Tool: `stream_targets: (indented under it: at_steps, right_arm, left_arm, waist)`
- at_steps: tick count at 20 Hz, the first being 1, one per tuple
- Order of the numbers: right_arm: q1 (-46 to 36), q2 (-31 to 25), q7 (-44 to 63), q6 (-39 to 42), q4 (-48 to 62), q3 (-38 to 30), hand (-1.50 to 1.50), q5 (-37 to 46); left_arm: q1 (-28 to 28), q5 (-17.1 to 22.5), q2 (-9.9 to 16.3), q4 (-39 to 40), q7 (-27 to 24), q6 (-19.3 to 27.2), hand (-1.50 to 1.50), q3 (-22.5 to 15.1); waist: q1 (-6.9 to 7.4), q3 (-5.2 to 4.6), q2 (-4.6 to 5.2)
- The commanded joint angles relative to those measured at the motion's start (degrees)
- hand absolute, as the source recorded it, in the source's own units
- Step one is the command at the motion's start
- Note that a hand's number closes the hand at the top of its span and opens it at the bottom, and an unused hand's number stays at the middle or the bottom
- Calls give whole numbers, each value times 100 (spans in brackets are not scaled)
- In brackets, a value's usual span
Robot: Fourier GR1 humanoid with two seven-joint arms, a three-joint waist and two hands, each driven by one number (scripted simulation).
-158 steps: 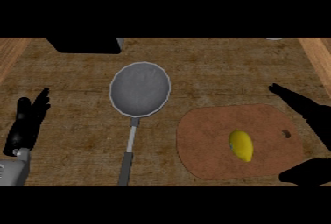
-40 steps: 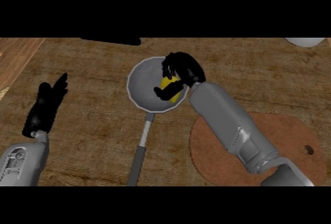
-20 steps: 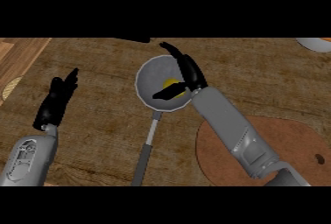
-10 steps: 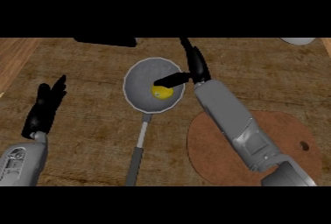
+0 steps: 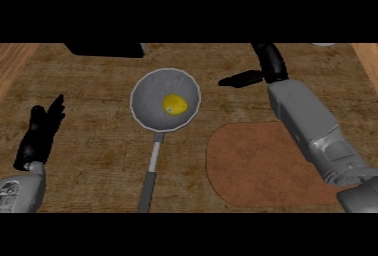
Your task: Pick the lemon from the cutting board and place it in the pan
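The yellow lemon [image 5: 174, 104] lies inside the grey pan [image 5: 151, 90], a little right of its middle. The pan's long handle [image 5: 150, 172] points toward the view's lower edge. My right hand [image 5: 266, 64] is up and to the right of the pan, apart from it, fingers straight and thumb sticking out left, holding nothing. The round brown cutting board [image 5: 251, 167] lies at the lower right with nothing on it; my right forearm [image 5: 314, 130] crosses its right side. My left hand [image 5: 41, 131] rests open at the left, fingers up.
A black object [image 5: 103, 49] sits at the counter's back edge, left of the pan. A lighter wooden strip [image 5: 13, 62] borders the counter at the far left, another at the far right [image 5: 366, 55].
Since the earliest frame the lemon has gone from the cutting board into the pan. Over the last second my right hand let it go and drew back to the right, away from the pan.
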Motion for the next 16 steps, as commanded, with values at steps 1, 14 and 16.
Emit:
stream_targets:
  at_steps: [1,14,16]
  right_arm:
    - [98,-713,-359,857,227,-108,-150,13]
    - [438,-1917,-1108,2297,594,-93,-150,356]
    - [326,-2138,-1036,2519,685,-166,-150,328]
  left_arm:
    - [77,-59,-147,-75,14,81,0,-95]
    - [56,-84,-29,47,-64,113,0,73]
    - [141,6,15,-138,-27,-69,0,43]
  waist:
    - [-48,2,2]
    - [-77,7,10]
    - [-22,9,16]
